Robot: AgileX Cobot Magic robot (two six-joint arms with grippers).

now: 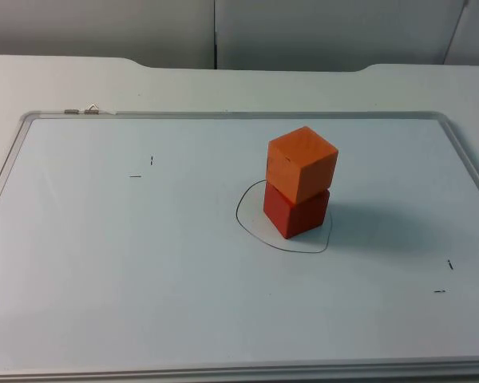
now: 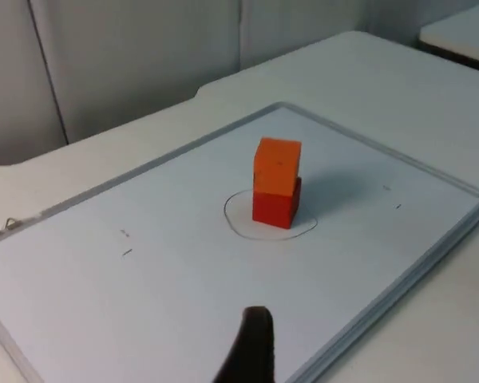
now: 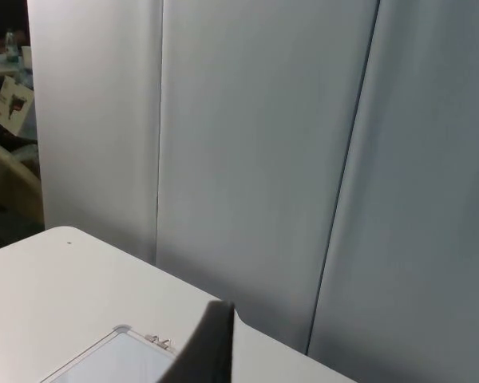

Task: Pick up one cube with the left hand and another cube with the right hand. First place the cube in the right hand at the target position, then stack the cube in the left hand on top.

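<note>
**Two cubes stacked on the drawn ring**

Near the centre of the whiteboard (image 1: 104, 263), slightly toward 3 o'clock in the top view, a red cube (image 1: 296, 214) sits on a hand-drawn oval outline (image 1: 247, 227), and an orange cube (image 1: 302, 163) rests on top of it. Both are matte, solid-looking blocks with crisp edges and flat faces. The orange one is twisted a little against the red one beneath, so its corners overhang slightly. The pen ring is uneven, and the red cube covers its 12 o'clock part while the rest curves round the cube's base.

The whiteboard is glossy and pale, with a thin silvery frame and rounded corners, lying flat on the white table (image 1: 64, 80). A small metal clip (image 1: 89, 110) sits on the frame at about 11 o'clock. Short pen ticks (image 1: 142, 167) mark the board at 9 o'clock and again near 4 o'clock. Nothing stands close to the stack.

The left gripper (image 2: 251, 351) is held back from the board's edge, well apart from the cubes; I cannot tell how its fingers stand, as just one dark fingertip is visible. The right gripper (image 3: 207, 343) waits, facing the grey partition wall (image 3: 255, 159), with a board corner below it; its fingers likewise cannot be judged.
</note>
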